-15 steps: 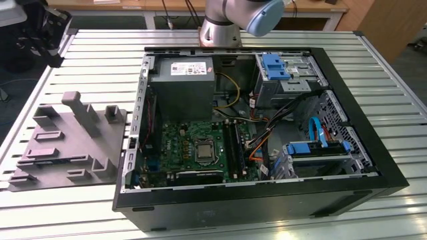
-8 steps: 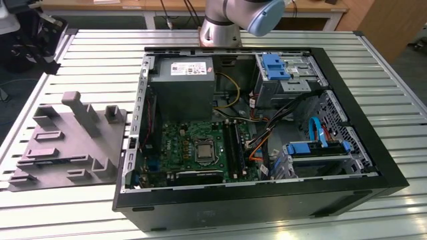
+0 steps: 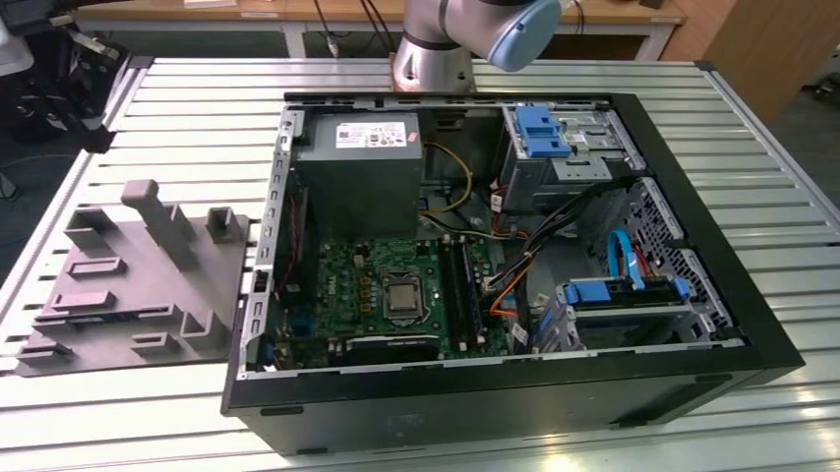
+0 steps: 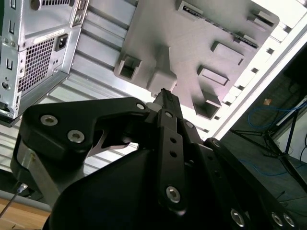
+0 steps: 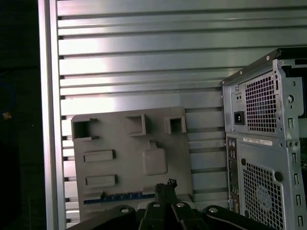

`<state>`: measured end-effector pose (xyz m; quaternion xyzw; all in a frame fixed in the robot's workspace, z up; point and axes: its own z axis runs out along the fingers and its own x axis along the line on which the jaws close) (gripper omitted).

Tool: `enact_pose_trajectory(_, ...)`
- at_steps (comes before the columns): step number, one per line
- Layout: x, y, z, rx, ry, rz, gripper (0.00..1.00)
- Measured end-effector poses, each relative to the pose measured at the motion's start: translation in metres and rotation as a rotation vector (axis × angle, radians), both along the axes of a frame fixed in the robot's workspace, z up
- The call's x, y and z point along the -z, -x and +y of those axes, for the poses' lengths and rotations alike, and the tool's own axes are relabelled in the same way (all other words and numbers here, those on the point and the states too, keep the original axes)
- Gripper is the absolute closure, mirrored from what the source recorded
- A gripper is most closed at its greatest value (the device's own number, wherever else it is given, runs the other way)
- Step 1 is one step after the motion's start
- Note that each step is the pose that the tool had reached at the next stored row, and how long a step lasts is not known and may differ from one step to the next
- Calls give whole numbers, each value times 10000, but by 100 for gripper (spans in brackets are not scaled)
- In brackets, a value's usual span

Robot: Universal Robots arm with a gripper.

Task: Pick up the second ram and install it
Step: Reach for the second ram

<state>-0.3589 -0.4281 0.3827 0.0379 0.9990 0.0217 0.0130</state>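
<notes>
Black pincer (image 5: 165, 186), fingers together and empty, hangs over the grey plastic tray (image 5: 120, 143), at the exterior view's left, bearing the thin blue ram stick (image 5: 120, 197).

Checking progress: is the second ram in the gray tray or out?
In it: in the first wrist view the second ram lies in a slot along one edge of the gray tray.

Arm (image 3: 459, 39): cut off at exterior view's top edge. Second ram (image 5: 120, 197): thin blue strip on grey fixture (image 5: 129, 153), partly hidden behind gripper (image 5: 165, 184), first wrist view.
</notes>
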Motion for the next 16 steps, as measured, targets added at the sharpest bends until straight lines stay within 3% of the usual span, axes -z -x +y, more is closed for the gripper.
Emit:
enact_pose_trajectory(5, 15, 0, -29, -1, -1, 0, 89)
enact_pose_trajectory(16, 106, 6, -204, -1, -2, 0, 89)
